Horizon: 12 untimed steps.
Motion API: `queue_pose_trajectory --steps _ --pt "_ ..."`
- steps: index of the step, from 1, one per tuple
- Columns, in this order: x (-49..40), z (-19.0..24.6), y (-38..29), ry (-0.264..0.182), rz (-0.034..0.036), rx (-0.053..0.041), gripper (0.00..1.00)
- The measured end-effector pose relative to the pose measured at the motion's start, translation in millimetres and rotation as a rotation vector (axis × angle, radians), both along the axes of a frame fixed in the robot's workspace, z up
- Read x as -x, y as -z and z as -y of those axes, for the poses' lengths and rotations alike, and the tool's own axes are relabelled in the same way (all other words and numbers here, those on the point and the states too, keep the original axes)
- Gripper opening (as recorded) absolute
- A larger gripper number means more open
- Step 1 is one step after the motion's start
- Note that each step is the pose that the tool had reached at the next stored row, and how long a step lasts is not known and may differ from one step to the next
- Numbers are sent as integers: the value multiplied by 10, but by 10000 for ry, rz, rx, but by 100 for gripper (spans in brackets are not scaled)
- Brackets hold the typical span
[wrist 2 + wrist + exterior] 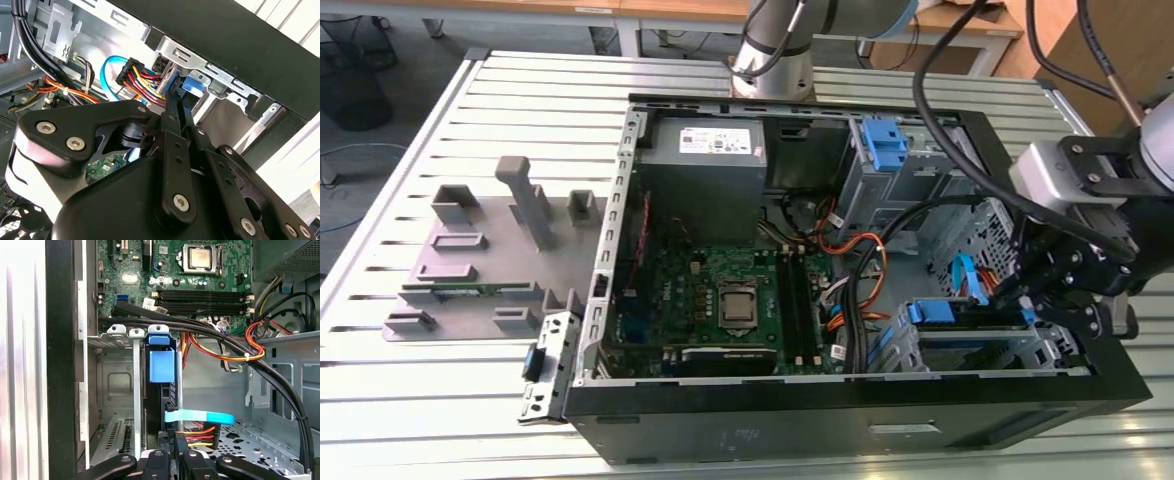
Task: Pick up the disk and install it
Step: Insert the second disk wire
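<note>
Blue plastic marks where your disk [161, 367] sits: in the first wrist view it stands on edge inside the metal drive cage [117, 390] at the case's front corner, its blue carrier tab facing the camera and a flat light-blue data cable [200, 417] crossing just below it. Your pincer [172, 460] is right at the disk's near edge in that view, the black fingers [155, 460] close on either side of the slim drive, though you cannot tell from here whether they actually clamp it. In the second wrist view the pincer [181, 102] reaches down to the blue bracket [192, 85] beside the bundle of coloured power wires [145, 80]. In the exterior view your pincer [1047, 300] hangs over the open computer case [854, 420] at the exterior view's right, above the blue-edged bay [947, 315]. That case lies on the slatted table [454, 400], with the green motherboard [720, 300] exposed inside.
</note>
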State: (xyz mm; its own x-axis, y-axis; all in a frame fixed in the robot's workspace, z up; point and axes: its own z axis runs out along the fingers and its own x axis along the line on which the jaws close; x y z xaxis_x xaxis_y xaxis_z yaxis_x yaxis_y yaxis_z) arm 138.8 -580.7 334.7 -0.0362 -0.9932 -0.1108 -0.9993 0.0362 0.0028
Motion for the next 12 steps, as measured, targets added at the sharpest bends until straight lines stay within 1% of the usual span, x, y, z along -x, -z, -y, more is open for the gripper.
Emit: queue_pose_trajectory --steps 5,12 --pt "22 -3 5 0 17 0 16" --pt "25 -5 29 0 25 1 16"
